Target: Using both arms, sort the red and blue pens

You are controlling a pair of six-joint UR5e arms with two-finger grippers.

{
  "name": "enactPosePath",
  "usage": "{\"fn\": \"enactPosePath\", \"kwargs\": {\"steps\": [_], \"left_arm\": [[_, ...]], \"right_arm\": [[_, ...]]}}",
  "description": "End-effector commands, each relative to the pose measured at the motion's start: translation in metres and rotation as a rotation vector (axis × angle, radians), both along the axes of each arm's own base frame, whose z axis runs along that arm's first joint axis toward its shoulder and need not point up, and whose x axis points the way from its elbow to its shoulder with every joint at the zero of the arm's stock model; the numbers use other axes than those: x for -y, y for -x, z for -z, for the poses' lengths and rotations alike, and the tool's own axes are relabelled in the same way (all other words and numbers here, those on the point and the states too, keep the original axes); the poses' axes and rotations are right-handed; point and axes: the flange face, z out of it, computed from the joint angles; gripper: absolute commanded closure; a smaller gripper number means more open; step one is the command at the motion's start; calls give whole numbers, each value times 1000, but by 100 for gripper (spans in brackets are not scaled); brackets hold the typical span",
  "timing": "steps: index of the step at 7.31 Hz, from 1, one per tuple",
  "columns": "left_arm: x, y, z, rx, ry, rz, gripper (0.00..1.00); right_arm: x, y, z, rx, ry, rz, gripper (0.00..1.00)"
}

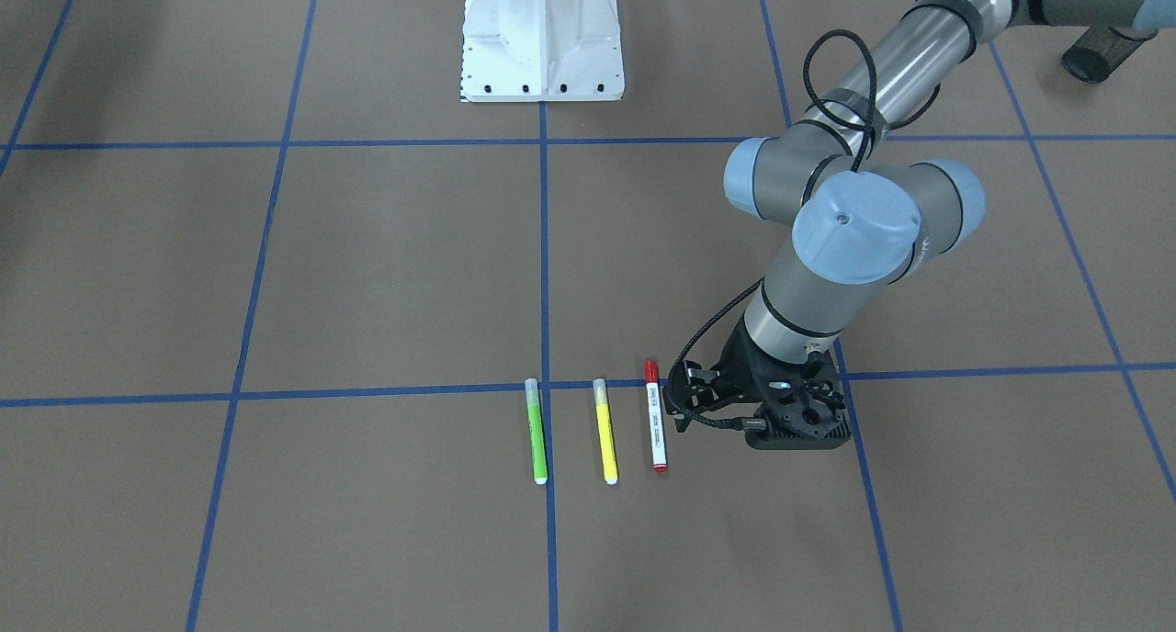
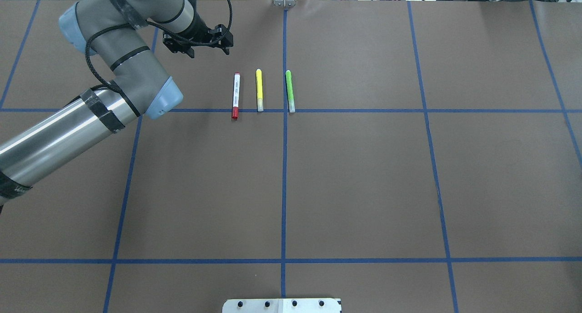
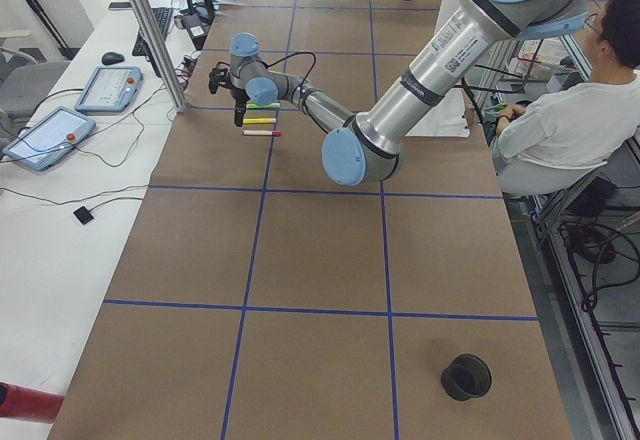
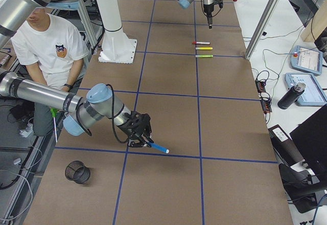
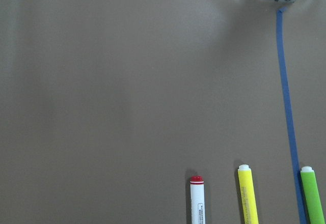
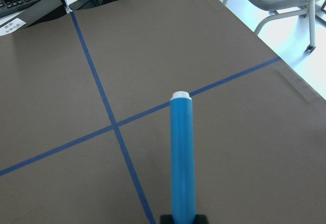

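The red pen (image 1: 656,425), with a white printed barrel and red cap, lies flat on the brown table, at the left of a row of three pens in the overhead view (image 2: 236,96). My left gripper (image 2: 200,44) hovers just beyond and to the left of it, pointing down. Its fingers do not show clearly, and the left wrist view holds only the tops of the pens (image 5: 197,201). Far off, near the table's right end, my right gripper (image 4: 144,140) is shut on the blue pen (image 6: 182,158), which sticks out forward, high over the table.
A yellow pen (image 1: 604,430) and a green pen (image 1: 537,430) lie parallel beside the red one. The white pedestal (image 1: 542,35) stands at the robot's side. A black mesh cup (image 4: 77,172) and a black cup (image 3: 466,376) sit near the table ends. A seated person (image 4: 48,46) is alongside.
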Motion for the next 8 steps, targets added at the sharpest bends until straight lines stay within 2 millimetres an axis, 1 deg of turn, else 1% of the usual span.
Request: {"fn": "enactPosePath", "kwargs": {"steps": [1,2,3,4,5,6,7,8], "left_arm": [[7,-12,9,2,7,-3,3],[7,-12,9,3,8,-3,3],[7,-12,9,3,8,-3,3],[7,-12,11,0,7,-2,3],[7,-12,13,-1,6,-2,3],[7,-12,14,-3,3,-2,3],[7,-12,17,-5,2,-1,3],[7,-12,17,-5,1,-2,3]], "right_arm": [[-64,-21,-21,-7,-2,-70,100],[-116,-27,-50,-14,-13,-98,100],[-167,-27,-85,-47,-38,-76,100],[-210,-24,-117,-50,-67,-73,100],[-240,-23,-129,-51,-90,-83,100],[-268,-19,-134,-45,-96,-84,100],[-287,-17,-133,-37,-139,-78,100],[-289,-15,-129,-27,-168,-66,100]]}}
